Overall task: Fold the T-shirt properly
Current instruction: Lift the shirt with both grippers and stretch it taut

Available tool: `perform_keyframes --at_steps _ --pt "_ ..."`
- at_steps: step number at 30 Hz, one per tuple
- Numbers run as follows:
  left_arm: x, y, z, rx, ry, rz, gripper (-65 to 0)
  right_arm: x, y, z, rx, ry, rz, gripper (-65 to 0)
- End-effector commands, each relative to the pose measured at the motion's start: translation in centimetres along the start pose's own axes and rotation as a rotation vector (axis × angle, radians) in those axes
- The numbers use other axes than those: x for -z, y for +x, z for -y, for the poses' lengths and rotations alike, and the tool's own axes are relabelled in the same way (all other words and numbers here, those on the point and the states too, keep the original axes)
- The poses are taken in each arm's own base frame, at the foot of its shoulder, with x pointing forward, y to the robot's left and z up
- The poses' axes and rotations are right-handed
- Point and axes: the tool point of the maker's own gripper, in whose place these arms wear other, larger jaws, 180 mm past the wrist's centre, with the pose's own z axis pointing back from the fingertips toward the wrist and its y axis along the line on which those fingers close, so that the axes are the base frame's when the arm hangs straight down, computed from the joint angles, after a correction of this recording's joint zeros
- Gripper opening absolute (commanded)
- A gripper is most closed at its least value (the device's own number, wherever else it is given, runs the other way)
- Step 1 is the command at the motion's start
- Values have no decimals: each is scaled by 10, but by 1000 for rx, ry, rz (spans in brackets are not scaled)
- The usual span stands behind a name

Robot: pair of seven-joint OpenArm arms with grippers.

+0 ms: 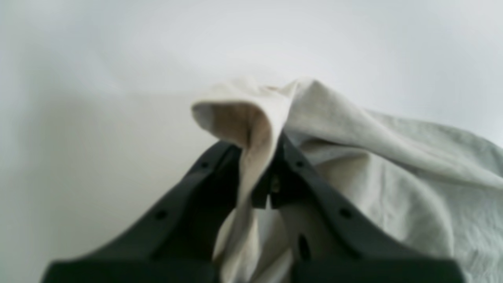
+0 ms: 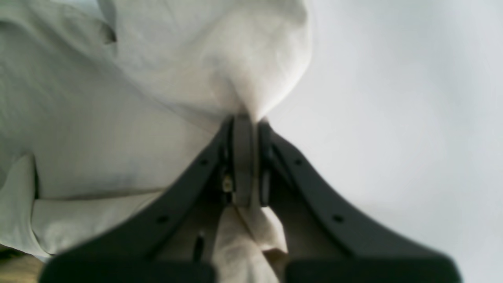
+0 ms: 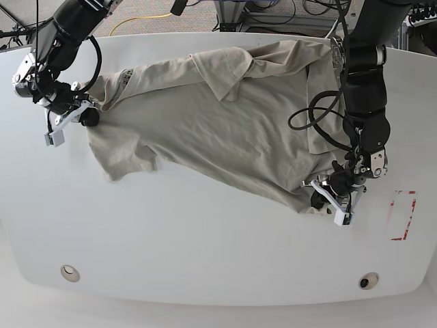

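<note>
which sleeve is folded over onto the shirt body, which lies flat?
The sleeve at the far edge of the T-shirt is flipped over onto the chest. The other sleeve, below the right gripper, lies spread flat on the table.

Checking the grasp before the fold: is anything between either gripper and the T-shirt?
Nothing visible. The left gripper and right gripper are each shut directly on an edge of the T-shirt.

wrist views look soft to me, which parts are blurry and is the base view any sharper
Left wrist view: the dark fingers are blurred up close, the T-shirt a bit soft. Right wrist view: fingers smeared, cloth weave barely visible. Base view: sharp, even light, soft shadows under the T-shirt on the table.
</note>
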Motion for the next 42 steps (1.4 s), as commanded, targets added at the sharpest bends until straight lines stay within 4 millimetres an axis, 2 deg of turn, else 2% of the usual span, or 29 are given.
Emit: perform_keyframes --at_steps 1,4,6,10,14,16,18,22,26,29,32,36,38,42 --pt "-10 55 9 57 -15 116 -650 -9 37 0 -69 -6 70 -650" --pt "-14 59 10 69 -16 116 -650 -5 64 -9 -135 5 88 -650" --pt "-20 73 14 101 -27 151 -650 -1 87 -25 -192 35 109 -650" --pt "-47 86 3 128 23 190 -650 4 121 -48 -265 67 147 -650" --pt "-76 115 5 204 70 229 -650 0 159 -67 -369 76 181 -650" --pt "-94 134 7 243 98 278 -650 0 178 -83 -426 92 198 -650" --pt "-105 148 9 270 116 310 -650 -6 197 -93 -466 93 225 -650" --pt "-137 187 9 312 169 399 -650 -17 238 -112 -579 50 258 -650" --pt "-181 231 -2 362 264 474 -650 -46 284 -121 -663 -5 330 -650" --pt "-199 259 -1 383 288 528 -650 -57 311 -132 -716 -18 345 -650" --pt "-226 291 0 417 324 607 -650 -77 339 -133 -749 -54 364 -650" --pt "-258 330 4 442 352 707 -650 -107 374 -140 -780 -90 416 -650" --pt "-279 349 7 457 372 761 -650 -130 391 -144 -818 -130 447 -650" --pt "-315 384 14 480 396 857 -650 -168 421 -167 -914 -199 487 -650"
